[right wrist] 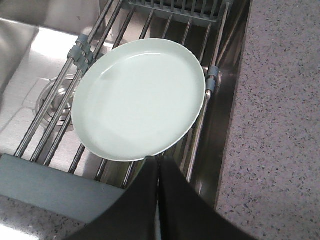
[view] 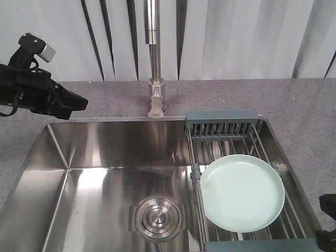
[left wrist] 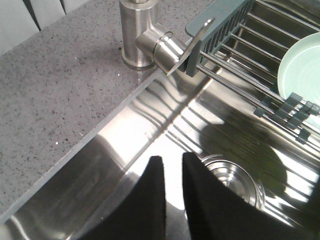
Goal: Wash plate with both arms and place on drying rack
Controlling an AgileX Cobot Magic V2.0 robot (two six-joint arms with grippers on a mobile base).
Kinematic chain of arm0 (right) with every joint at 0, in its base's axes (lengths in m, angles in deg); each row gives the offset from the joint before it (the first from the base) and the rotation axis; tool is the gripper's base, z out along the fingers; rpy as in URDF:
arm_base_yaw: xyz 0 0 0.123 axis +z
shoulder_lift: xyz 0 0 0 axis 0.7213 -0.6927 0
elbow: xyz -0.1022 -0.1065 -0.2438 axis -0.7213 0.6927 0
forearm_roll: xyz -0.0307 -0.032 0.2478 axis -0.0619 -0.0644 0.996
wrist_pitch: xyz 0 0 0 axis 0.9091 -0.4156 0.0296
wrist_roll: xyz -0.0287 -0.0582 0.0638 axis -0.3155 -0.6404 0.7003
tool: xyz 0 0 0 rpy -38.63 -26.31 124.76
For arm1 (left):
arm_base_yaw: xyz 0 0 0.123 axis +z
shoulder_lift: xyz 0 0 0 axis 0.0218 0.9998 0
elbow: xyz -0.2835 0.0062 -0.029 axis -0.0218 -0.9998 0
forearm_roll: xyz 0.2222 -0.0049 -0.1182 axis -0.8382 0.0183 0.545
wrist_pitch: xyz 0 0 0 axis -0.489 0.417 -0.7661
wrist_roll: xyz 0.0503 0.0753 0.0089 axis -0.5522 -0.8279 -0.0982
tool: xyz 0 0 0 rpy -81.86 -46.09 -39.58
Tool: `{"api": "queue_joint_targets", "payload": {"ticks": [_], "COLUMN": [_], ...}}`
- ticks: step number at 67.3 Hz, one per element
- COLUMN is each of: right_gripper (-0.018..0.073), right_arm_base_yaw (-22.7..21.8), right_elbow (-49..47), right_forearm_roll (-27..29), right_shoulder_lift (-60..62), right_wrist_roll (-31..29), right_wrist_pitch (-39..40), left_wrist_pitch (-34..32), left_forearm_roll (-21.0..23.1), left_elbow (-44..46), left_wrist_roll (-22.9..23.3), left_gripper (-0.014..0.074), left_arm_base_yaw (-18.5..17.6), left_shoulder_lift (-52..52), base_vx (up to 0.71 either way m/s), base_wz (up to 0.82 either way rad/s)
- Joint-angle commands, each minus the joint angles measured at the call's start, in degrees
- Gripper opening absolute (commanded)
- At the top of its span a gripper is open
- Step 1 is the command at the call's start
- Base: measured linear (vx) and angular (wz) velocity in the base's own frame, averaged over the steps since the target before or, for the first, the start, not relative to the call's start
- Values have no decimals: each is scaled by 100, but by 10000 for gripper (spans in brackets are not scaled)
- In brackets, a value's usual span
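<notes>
Pale mint-green plate (view: 242,192) lying flat, face up, on the rods of the drying rack (view: 222,123), toward the near end, over the right part of the sink (view: 100,157). No hold on it from either arm. No brand, label or writing legible anywhere; centre of plate plain in these views.

Rack spanning sink front to back, slotted grey-blue end piece at the far side, plain one at the near edge. Round steel drain strainer (view: 158,218) in the basin floor, left of the rack, partly under its rods in the right wrist view. Tall steel faucet (view: 155,63) behind the sink on the speckled grey worktop (view: 299,105); top cut off. Pleated curtain behind.

Left gripper (left wrist: 172,187) above the sink's left side, well apart from plate; jaws nearly together, a narrow slit between them, nothing held. Right gripper (right wrist: 159,185) just beside the plate's near rim, jaws closed against each other, empty. Only a dark sliver of the right arm at the front view's lower right corner.
</notes>
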Motion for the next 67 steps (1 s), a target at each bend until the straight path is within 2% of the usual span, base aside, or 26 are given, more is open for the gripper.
{"api": "queue_joint_targets", "payload": {"ticks": [1,21,32,42,56,67], "right_gripper": [-8,-8,-8,-8,-8,-8], "right_arm_base_yaw": [-1,-1,-1,-1,-1,-1], "right_elbow": [-145,-145,-145,-145,-145,-145], "right_forearm_roll": [47,47,47,47,47,47], "right_shoulder_lift": [-4,-4,-4,-4,-4,-4], "right_wrist_roll": [-35,-35,-35,-35,-35,-35], "right_wrist_pitch": [294,275,273,273,269,269], "left_wrist_pitch": [47,710,876,1042,1589,1725], "left_forearm_roll": [509,1516,1576,1567,1561,1551], "left_elbow": [341,1006,1540,2053,2685,3022], "left_wrist_roll": [-232,-1672,-2178,-2279,-2283,-2296], "left_gripper": [-9,-8,-8,-8,-8,-8], "left_arm_base_yaw": [22,-15,-266,-583,-883,-1102], "left_shoulder_lift": [2,752,1183,1564,2069,2383], "base_vx": [0,0,0,0,0,0], "base_wz": [0,0,0,0,0,0]}}
